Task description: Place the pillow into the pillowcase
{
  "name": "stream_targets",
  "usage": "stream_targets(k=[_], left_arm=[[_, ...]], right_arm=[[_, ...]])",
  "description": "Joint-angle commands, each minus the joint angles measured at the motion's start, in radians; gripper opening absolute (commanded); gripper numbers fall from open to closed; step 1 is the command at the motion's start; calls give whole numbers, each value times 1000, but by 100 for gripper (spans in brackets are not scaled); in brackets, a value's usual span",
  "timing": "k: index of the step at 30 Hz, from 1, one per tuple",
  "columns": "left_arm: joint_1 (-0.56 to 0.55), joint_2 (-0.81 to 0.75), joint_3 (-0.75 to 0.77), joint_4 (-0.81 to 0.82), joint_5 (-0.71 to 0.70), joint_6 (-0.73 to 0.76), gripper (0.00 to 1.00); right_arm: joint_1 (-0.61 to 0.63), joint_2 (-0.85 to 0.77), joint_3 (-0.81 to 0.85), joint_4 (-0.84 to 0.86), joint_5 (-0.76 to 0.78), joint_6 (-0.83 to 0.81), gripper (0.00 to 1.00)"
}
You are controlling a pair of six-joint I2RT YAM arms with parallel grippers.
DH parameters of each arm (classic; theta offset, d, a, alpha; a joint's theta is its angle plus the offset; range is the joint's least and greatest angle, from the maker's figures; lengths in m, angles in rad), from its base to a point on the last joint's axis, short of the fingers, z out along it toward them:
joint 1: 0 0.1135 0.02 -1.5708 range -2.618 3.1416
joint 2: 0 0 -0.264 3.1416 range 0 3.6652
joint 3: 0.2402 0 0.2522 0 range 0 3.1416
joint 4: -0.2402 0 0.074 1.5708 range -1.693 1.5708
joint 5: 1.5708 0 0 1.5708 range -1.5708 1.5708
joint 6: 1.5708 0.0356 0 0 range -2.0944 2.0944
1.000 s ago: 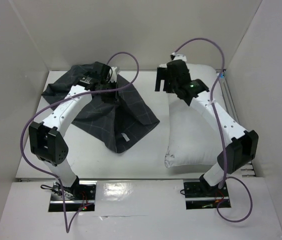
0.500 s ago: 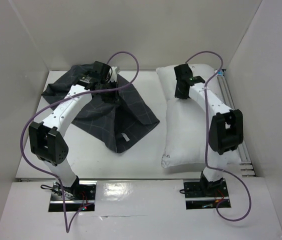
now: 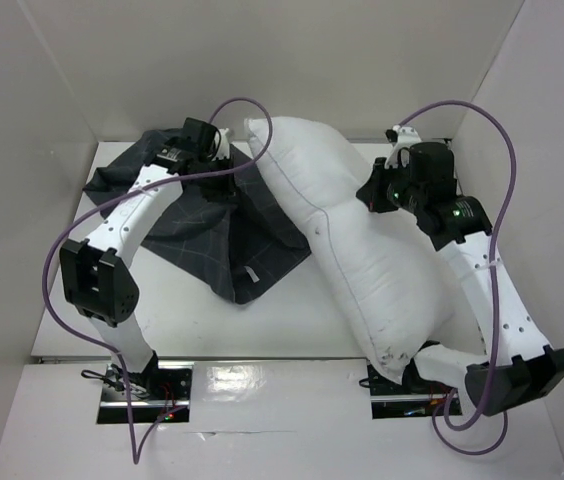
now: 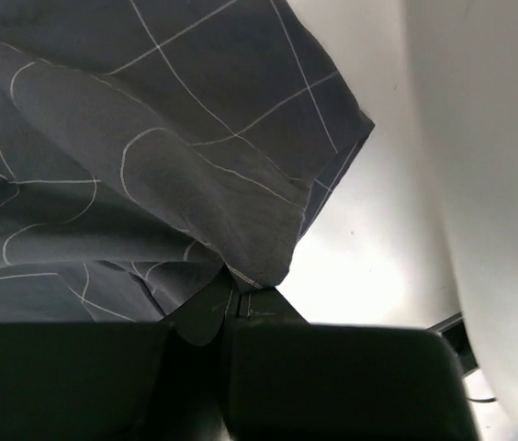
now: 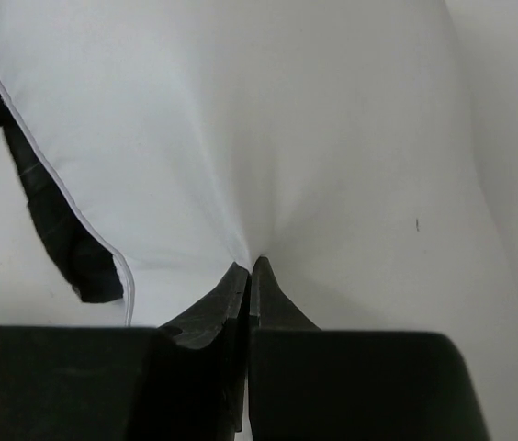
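Observation:
The white pillow [image 3: 352, 240] is lifted and tilted, running from the back middle down to the near right, its far end leaning over the pillowcase's right edge. My right gripper [image 3: 374, 192] is shut on a pinch of the pillow's [image 5: 268, 138] fabric at its right side [image 5: 252, 265]. The dark grid-patterned pillowcase [image 3: 222, 225] lies crumpled on the left of the table. My left gripper [image 3: 224, 182] is shut on a hemmed edge of the pillowcase [image 4: 149, 165], held raised above the table [image 4: 241, 292].
White walls enclose the table [image 3: 192, 320] at the back and both sides. Purple cables [image 3: 462, 110] loop above each arm. A metal rail [image 3: 462, 215] runs along the table's right edge. The right arm's elbow [image 3: 517, 380] hangs at the near right.
The right gripper has shut on the pillow and lifted it, swinging it left toward the pillowcase. The right arm has moved rightward. The left arm is still holding the pillowcase.

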Motion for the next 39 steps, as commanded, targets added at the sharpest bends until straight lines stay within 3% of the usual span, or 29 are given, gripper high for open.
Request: stream_targets(k=[1,5,8,18,24,28,31,36,39], left_arm=[[36,28,36,31,48,-54,0],[95,69,14,87,111,-111,0],[139,106,28,115,153,-130,0],[227,281,180,134,298,-150,0],[291,325,230,134,319,-183,0],[325,336,270,143,350,-193,0],[334,324,270,143,350,-193,0],[343,269,229,143,382,-179,0],[343,201,159,143,382,-153,0]], right_arm=[[12,-111,-66,33,-102,-13,0],[12,-254,-172,61,-111,37,0],[12,-293,-172,-20,-111,28,0],[49,-236,-241,-85,-550,-37,0],[147,-192,-278,-161,-569,-61,0],[156,-129,-211,-290,-468,-86,46],[156,-119,-175,-290,-356,-68,60],[156,-72,-77,-286,-268,-46,68],[156,-1,1,-225,-244,-17,87]])
